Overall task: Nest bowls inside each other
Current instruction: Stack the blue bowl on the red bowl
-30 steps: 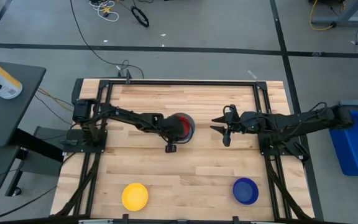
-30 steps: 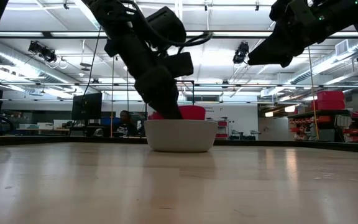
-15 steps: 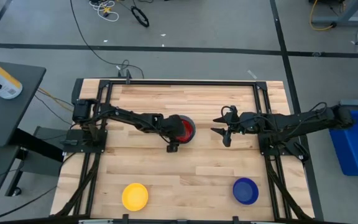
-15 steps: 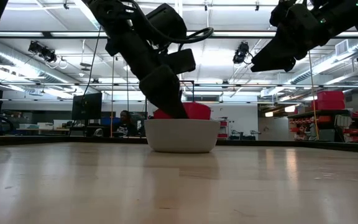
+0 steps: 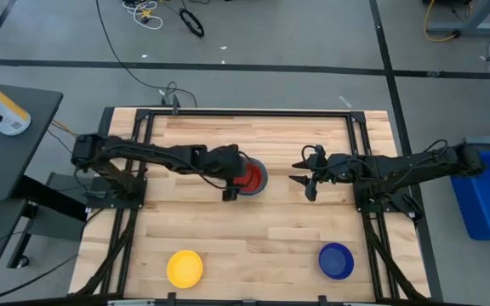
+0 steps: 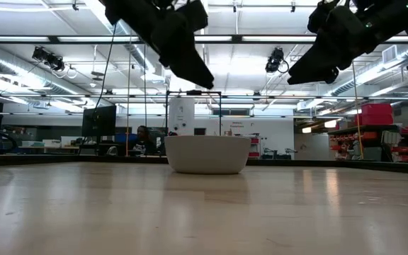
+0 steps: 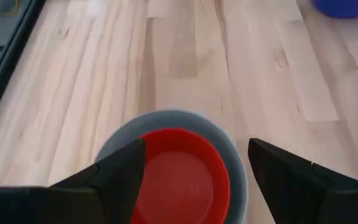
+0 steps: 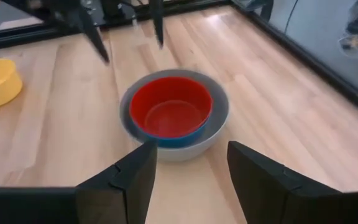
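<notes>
A red bowl (image 8: 169,112) sits nested in a light blue bowl (image 8: 179,138), which sits in a grey bowl (image 8: 219,109) at the table's middle. In the low view only the grey bowl (image 6: 207,154) shows. My left gripper (image 7: 196,146) hangs open above the stack's left side (image 5: 238,172), its fingers apart over the red bowl and touching nothing. My right gripper (image 8: 191,149) stands open to the right of the stack (image 5: 298,176), raised off the table. A yellow bowl (image 5: 185,268) and a dark blue bowl (image 5: 336,261) rest on their bases near the front edge.
Bare wood lies between the stack and the two front bowls. Dark frame rails (image 5: 143,127) run along the table's left and right sides. Beyond the table stand a blue bin (image 5: 487,204) at the right and a dark side table (image 5: 15,127) at the left.
My left gripper has opened and let go of the red bowl, then risen almost straight up. The red bowl, which stood tilted above the grey rim, has dropped into the stack and no longer shows in the low view.
</notes>
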